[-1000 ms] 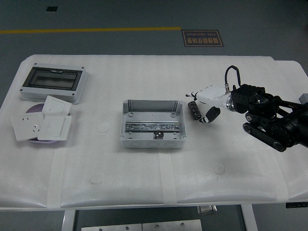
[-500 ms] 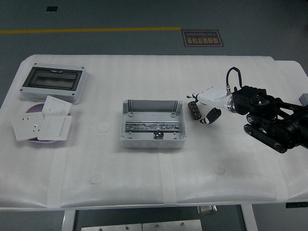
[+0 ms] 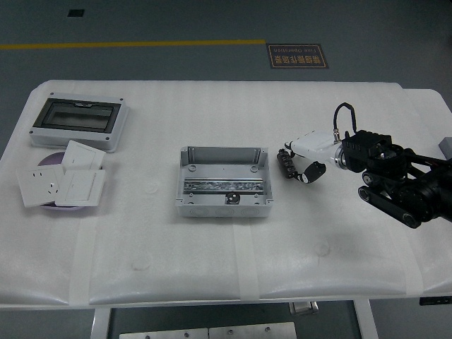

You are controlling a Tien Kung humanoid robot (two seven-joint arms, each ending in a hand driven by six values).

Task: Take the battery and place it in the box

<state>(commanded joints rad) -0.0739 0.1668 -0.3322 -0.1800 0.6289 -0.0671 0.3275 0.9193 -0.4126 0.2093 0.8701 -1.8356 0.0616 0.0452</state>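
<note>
The battery [image 3: 287,166], a small black cylinder, stands on the white table just right of the grey box [image 3: 224,181]. The box is open-topped, with a metal rail across its floor. My right hand [image 3: 296,164], white-shelled with black fingertips, comes in from the right and sits low over the battery. Its fingers [image 3: 284,152] reach the battery's far end, hiding part of it. The thumb's tip reaches the battery's near end. The battery still rests on the table. My left arm is out of view.
At the far left stands a grey enclosure with a dark window [image 3: 78,122]. In front of it, several white switch and socket plates [image 3: 62,182] lie on a purple dish. A grey object [image 3: 445,147] shows at the right edge.
My right hand has dropped lower. Its fingers, earlier raised above the battery, now come down at the battery's far end. The battery has stayed in place.
</note>
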